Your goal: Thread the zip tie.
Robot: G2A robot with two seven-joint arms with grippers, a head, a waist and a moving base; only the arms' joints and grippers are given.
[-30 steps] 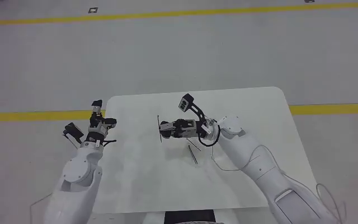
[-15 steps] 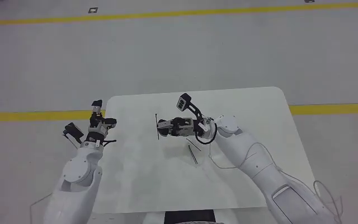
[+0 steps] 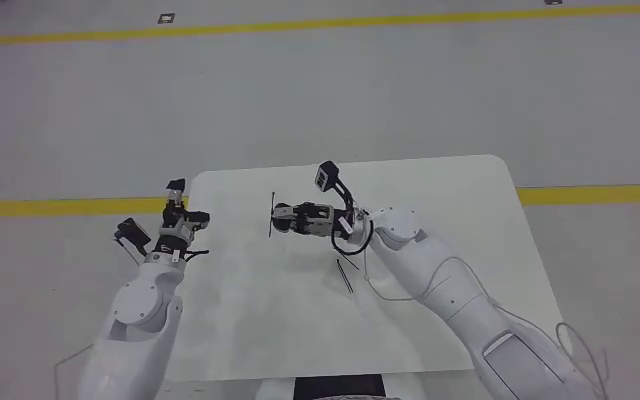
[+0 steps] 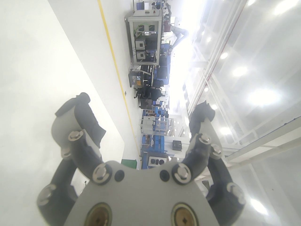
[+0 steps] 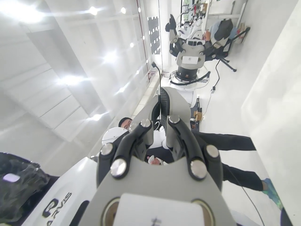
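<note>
**Right end effector** (image 3: 285, 216): over the middle of the surface (image 3: 450, 195), pointing left. Its fingers (image 5: 174, 111) are closed on the zip tie (image 3: 272, 213). The tie lies crosswise to the fingers, and from above strap shows on both the far and the near side of the grip. From the wrist, a length ending in a small block stands clear of the fingertips; this is probably the head.

**Left end effector** (image 3: 181, 214): at the left edge of the surface, well apart from the tie, fingers spread wide and holding nothing.

**Other items:** loose ties (image 3: 345, 272) lie on the surface just to the near right of the right end effector.

**Handling assessment:**
- The tie looks very light, thin and springy, with a smooth strap likely to slip or twist under a weak pinch.
- It should bend without breaking, but any long free length will wobble and spoil the aim.
- The second hold is best taken close behind the tip, flat across the strap.
- The head should be kept pinned close to the fingers so that the slot stays steady.
</note>
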